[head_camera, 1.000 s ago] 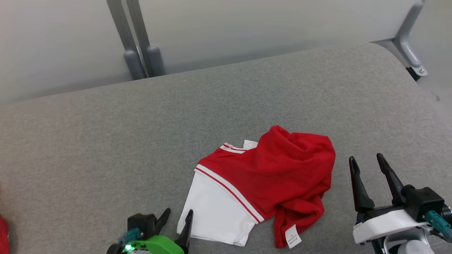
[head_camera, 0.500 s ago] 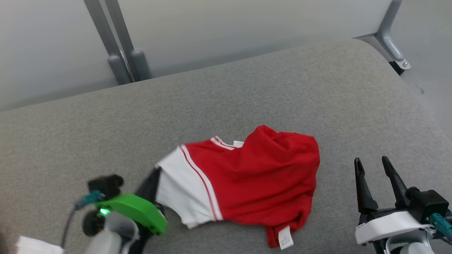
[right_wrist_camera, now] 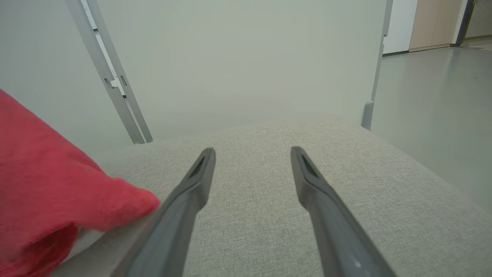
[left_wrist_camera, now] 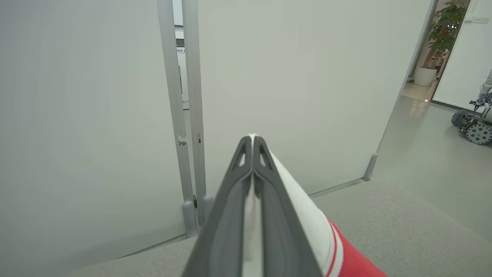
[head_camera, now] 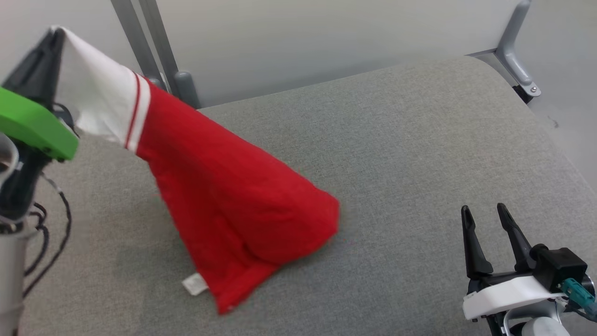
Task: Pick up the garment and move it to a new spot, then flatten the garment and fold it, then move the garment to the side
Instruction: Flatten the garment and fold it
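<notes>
Noted on the left pincer (head_camera: pixel 50 38): two long dark-grey fingers, tapering, with slotted cut-outs near the tips. Behind them is a bright green housing (head_camera: pixel 35 126). Thin black cables (head_camera: pixel 53 228) loop beside a pale grey forearm (head_camera: pixel 9 275). The right pincer (head_camera: pixel 483 211) has matching dark fingers, seated on a white bracket (head_camera: pixel 508 293). A black block (head_camera: pixel 559 267) carries a teal connector (head_camera: pixel 577 291).

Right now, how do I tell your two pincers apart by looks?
Both have two long, dark, tapering fingers. The left pincer sits on a bright green housing, with black cables looping beside its arm. The right pincer has a white housing and a teal connector.
</notes>
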Robot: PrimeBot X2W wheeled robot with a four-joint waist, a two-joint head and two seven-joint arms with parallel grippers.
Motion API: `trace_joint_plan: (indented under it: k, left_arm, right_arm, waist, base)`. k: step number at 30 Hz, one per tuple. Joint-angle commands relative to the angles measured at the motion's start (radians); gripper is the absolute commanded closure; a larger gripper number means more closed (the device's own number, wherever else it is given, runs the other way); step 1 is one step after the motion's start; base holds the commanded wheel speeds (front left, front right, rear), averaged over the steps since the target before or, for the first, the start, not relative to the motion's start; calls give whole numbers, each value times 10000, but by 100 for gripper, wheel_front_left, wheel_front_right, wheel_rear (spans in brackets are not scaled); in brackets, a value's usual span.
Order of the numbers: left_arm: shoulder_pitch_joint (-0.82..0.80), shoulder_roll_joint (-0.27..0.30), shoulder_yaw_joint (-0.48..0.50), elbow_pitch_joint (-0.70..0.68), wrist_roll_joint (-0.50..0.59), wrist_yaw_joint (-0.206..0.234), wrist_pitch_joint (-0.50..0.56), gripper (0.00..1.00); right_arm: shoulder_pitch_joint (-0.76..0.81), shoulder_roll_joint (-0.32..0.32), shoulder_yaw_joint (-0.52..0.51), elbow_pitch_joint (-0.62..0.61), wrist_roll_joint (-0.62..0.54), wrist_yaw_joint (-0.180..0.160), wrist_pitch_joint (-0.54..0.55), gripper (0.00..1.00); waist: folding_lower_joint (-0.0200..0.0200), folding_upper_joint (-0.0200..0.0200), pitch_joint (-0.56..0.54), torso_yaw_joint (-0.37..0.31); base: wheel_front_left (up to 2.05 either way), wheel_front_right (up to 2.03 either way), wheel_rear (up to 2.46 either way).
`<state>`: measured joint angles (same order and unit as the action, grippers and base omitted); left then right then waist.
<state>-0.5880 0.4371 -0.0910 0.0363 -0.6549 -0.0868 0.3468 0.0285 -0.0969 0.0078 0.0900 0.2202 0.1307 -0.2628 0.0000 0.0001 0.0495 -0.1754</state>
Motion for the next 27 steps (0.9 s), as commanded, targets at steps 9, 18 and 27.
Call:
trace_joint_plan:
  k: [9,18,27]
  left_arm:
    - [-2717,859,-416,396,313,-275,704,100]
    - [-1894,-545,-2467,-113,1304,51,333,100]
    - [1097,-3180,-5667,531,1558,255,-413,100]
  right_arm:
    - [-192,156,29,73,53,1,-31,0]
    - [-142,171,107,95,33,1,-30,0]
    - [-437,144,335,161,157,1,-30,0]
  waist:
    - [0,-1,169,-192]
    - [0,-1,108,-354]
    - [0,-1,581,-902]
  base:
    - [0,0,0]
    - [0,0,0]
    - [0,0,0]
